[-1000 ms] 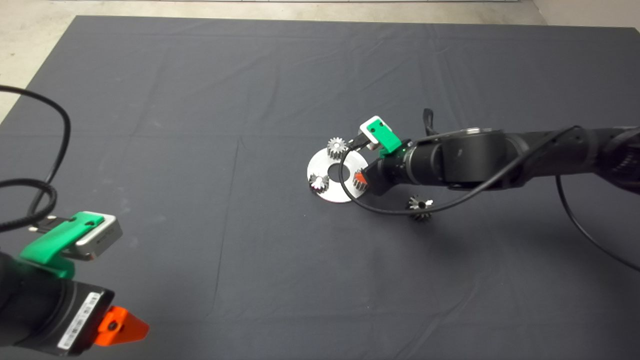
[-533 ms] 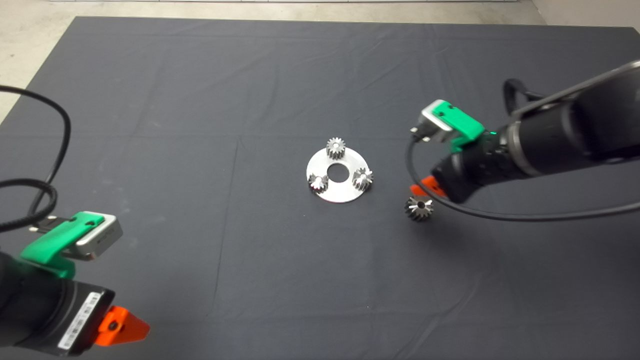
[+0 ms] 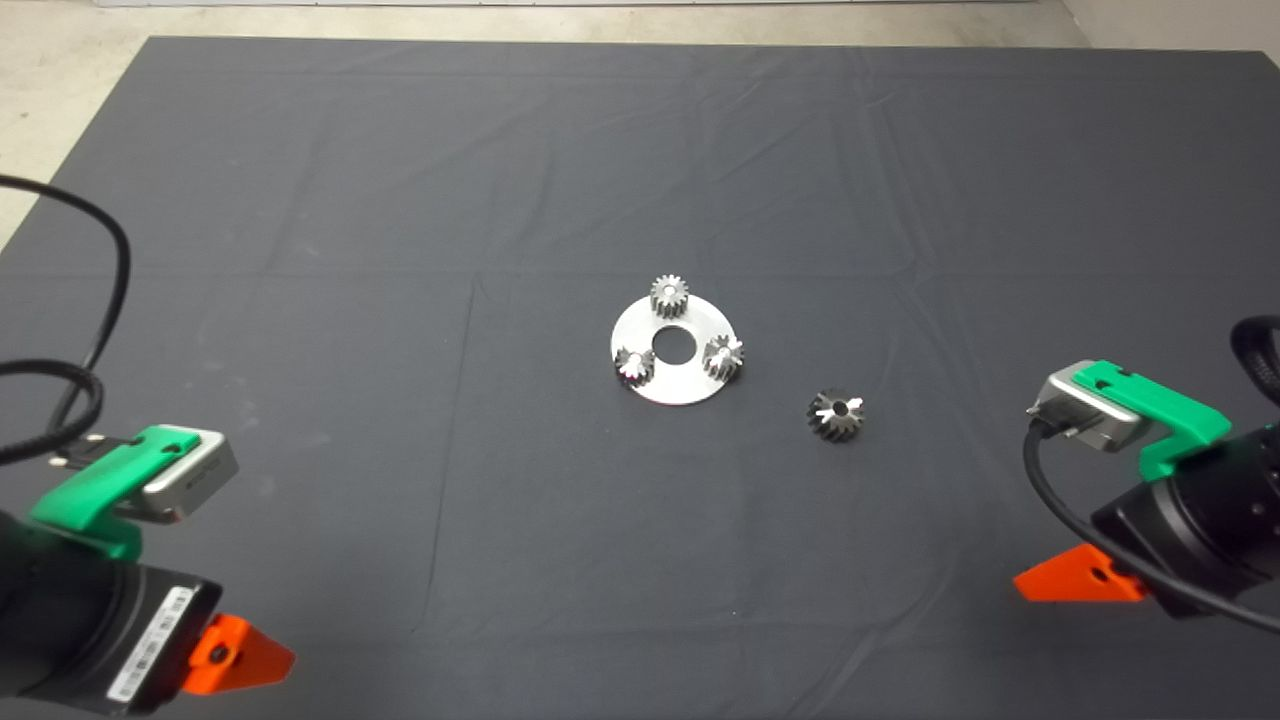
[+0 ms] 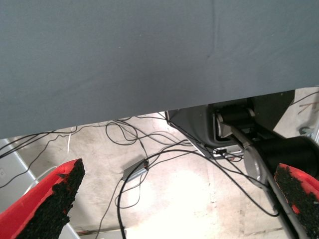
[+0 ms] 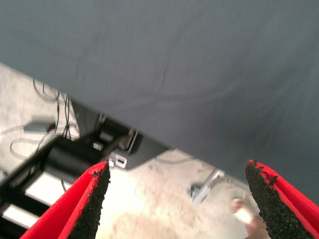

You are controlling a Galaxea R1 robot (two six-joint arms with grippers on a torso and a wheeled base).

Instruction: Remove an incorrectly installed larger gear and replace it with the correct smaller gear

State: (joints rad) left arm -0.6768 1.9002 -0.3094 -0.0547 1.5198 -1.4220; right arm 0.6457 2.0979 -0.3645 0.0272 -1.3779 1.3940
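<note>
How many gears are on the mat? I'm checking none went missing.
4. Three small gears sit on the round plate: at and the smaller gear. The larger gear lies on the mat beside it.

Bare mat (image 3: 500, 180) surrounds the larger gear (image 3: 837, 415), lying apart from the disc (image 3: 672, 350).

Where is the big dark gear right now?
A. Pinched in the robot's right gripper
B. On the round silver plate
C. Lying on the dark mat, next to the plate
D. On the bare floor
C. The big gear lies by itself on the mat, apart from the silver plate, which carries three small gears; the right gripper is parked at the lower right edge, open and holding nothing.
</note>
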